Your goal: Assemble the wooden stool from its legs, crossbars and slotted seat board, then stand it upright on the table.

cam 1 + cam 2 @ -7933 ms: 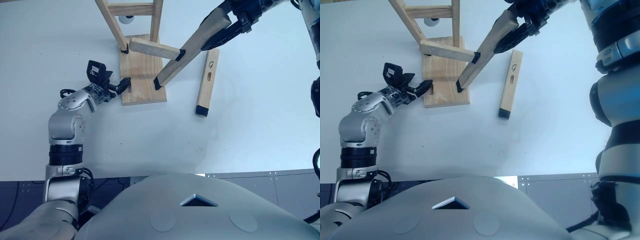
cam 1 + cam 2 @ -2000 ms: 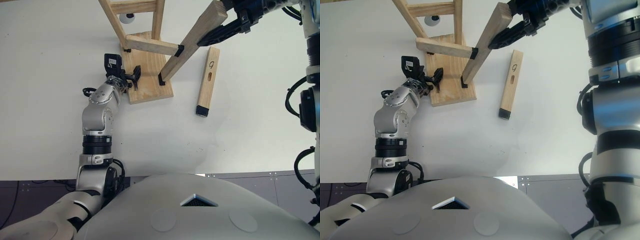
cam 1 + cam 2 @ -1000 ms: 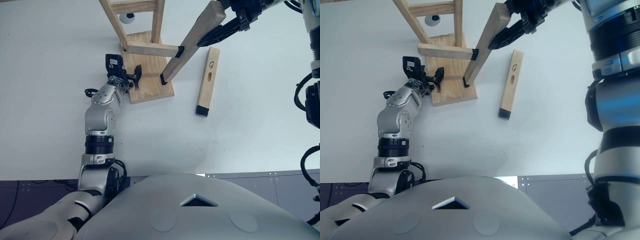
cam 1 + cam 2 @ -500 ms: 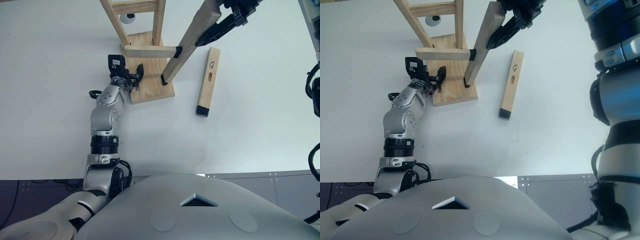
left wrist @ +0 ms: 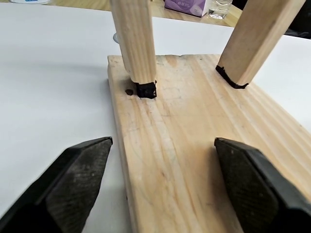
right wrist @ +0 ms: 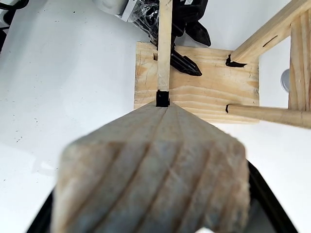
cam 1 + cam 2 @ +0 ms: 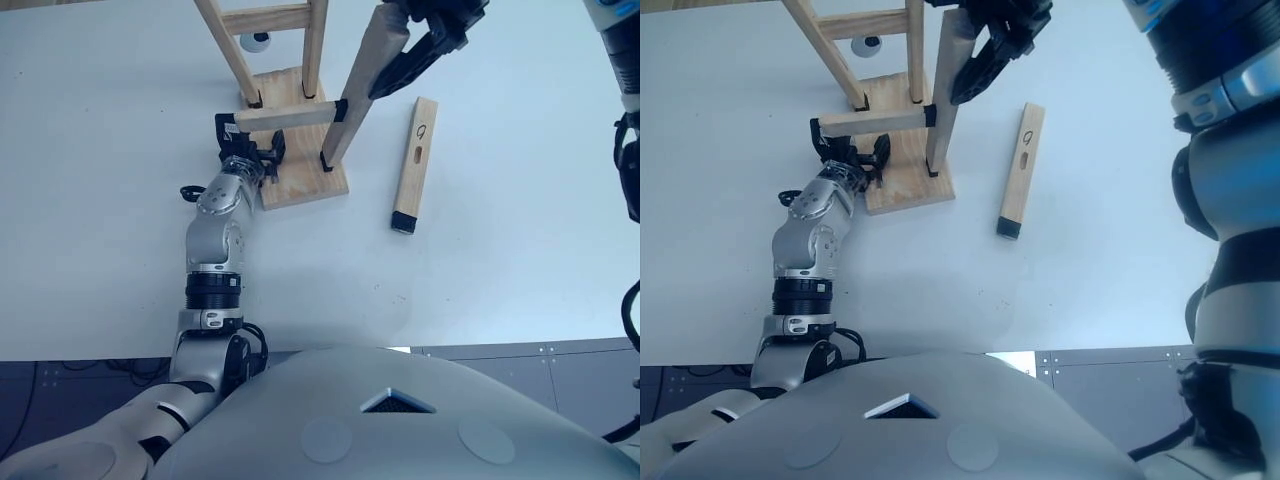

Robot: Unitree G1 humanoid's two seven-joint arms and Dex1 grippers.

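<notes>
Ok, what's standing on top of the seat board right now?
On the seat board stand a far pair of legs joined by a crossbar, and a nearer leg in the right gripper. How deep their feet sit in the slots is hidden.

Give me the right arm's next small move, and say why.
Likely open and let go of the leg, then draw away. The right gripper holds it near upright with its black-marked foot at the board, and the left gripper straddles the board's edge, open, placed to steady it.
</notes>
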